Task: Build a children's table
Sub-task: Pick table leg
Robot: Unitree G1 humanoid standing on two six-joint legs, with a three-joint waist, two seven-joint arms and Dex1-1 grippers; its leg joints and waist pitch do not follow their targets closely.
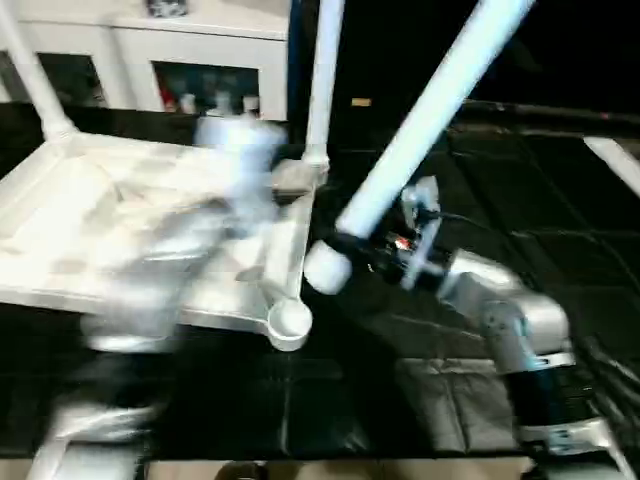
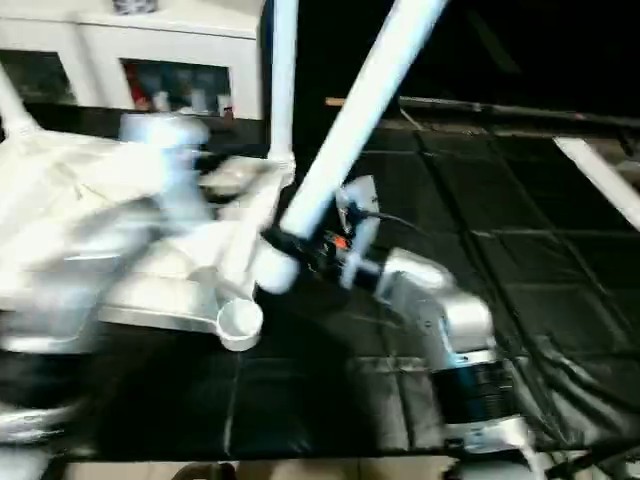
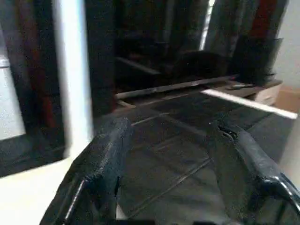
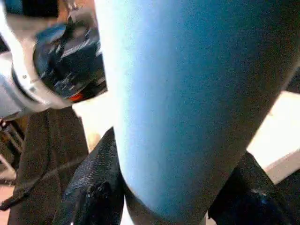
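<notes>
The children's table top (image 1: 90,230) lies upside down on black floor mats, ribbed side up. Two white legs stand in its far corner sockets, one at the far left (image 1: 30,70) and one at the far right (image 1: 322,80). The near right corner socket (image 1: 290,322) has nothing in it. My right gripper (image 1: 362,238) is shut on a third leg (image 1: 430,110), which tilts up to the right with its thick end (image 1: 326,268) just above and beside that socket. My left arm (image 1: 230,160) reaches over the top, blurred. My left gripper (image 3: 171,129) is open with nothing between its fingers.
A flat white strip (image 2: 600,180) lies on the mats at the far right. A white cabinet with glass doors (image 1: 200,50) stands behind the table top. Black padded mats (image 1: 420,400) cover the floor around my right arm.
</notes>
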